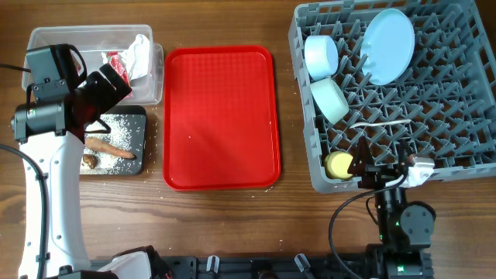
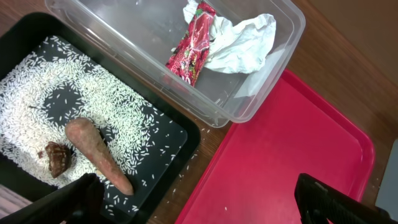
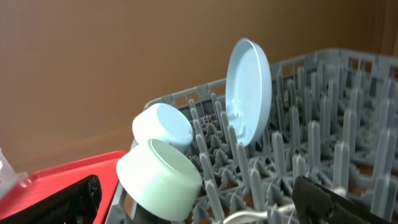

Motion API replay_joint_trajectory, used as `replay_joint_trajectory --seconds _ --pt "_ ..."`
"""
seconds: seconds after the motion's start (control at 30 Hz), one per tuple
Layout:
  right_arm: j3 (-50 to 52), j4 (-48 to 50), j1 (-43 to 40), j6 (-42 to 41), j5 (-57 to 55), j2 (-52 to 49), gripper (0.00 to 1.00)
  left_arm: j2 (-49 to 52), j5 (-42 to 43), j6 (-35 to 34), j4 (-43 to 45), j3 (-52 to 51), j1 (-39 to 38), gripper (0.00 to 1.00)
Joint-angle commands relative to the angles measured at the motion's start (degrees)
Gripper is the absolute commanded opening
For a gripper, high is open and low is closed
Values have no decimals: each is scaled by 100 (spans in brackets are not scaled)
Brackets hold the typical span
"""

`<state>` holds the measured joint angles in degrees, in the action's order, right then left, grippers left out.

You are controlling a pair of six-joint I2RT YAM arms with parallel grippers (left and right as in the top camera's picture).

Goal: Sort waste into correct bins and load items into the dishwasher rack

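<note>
The red wrapper [image 2: 193, 43] and white tissue [image 2: 242, 40] lie in the clear tub [image 2: 249, 106]. The carrot piece [image 2: 96, 152], brown lump [image 2: 57, 157] and rice grains [image 2: 74, 81] lie in the black tray [image 2: 180, 143]. The plate [image 1: 387, 45], white bowl [image 1: 321, 56], green bowl [image 1: 330, 101], yellow cup [image 1: 338, 164] and spoon [image 1: 380, 124] sit in the grey rack [image 1: 457, 116]. My left gripper [image 2: 199, 205] is open and empty above the black tray's back edge. My right gripper [image 3: 199, 205] is open and empty at the rack's front edge.
The flat red serving tray [image 1: 221, 116] lies between the bins and the rack, with a few rice grains on it and on the wood beside it. The left arm [image 1: 46, 116] stands over the bins' left side.
</note>
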<state>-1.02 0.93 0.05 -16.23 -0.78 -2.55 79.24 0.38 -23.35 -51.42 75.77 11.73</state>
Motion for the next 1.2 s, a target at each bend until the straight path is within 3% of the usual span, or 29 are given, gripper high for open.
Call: replay_joint_trajectory --seconds 0.0,0.57,0.73,0.8,0.9,1.0,1.03,1.17 --pt "72 13 -28 -713 -177 238 100 -35 20 66 11 70 -15 100" --pt "72 -24 -28 -817 -175 197 100 -46 20 66 9 68 -15 100" --pt "72 -24 -28 -817 -175 197 100 -874 -240 118 107 -76 -387 100" --pt "72 -24 -28 -817 -177 197 99 -1447 -232 498 1134 -752 -778 100" --pt "72 -24 -28 -820 -175 197 100 -2535 -168 1145 3388 -2531 -1388 100" --pt "72 -24 -28 -817 -177 197 100 -3340 -168 1161 4750 -3851 -1445 100" --pt "72 -24 -28 -817 -177 197 100 -4089 -170 1161 5504 -4909 -1445 100" --pt "72 -24 -28 -820 -177 197 100 -5770 -238 1158 5890 -6465 -1379 100"
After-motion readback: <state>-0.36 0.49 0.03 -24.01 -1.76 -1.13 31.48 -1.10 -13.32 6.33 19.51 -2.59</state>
